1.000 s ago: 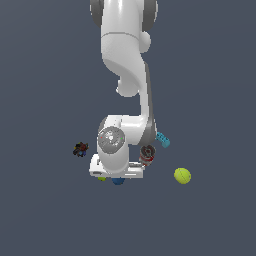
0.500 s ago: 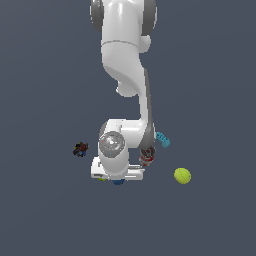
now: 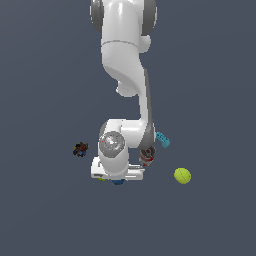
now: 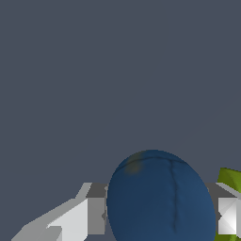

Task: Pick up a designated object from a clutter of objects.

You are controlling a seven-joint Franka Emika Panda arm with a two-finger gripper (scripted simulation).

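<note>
The dark blue ball (image 4: pixel 160 197) sits between my gripper's (image 4: pixel 161 217) two fingers in the wrist view, and one finger (image 4: pixel 92 216) meets its side. The other finger touches the opposite side, so the gripper is shut on the ball. In the exterior view the gripper (image 3: pixel 118 179) is low at the floor. Only a sliver of the blue ball (image 3: pixel 118 182) shows under the hand. The rest of the ball is hidden by the hand.
A lime brick (image 4: pixel 230 179) lies right beside one finger; it peeks out under the hand (image 3: pixel 102 178). A red-and-silver can (image 3: pixel 146 159), a cyan brick (image 3: pixel 163 140), a yellow-green ball (image 3: pixel 182 175) and a dark multicoloured lump (image 3: pixel 80 149) lie around.
The hand has come down a little over the blue ball. The other objects have not moved.
</note>
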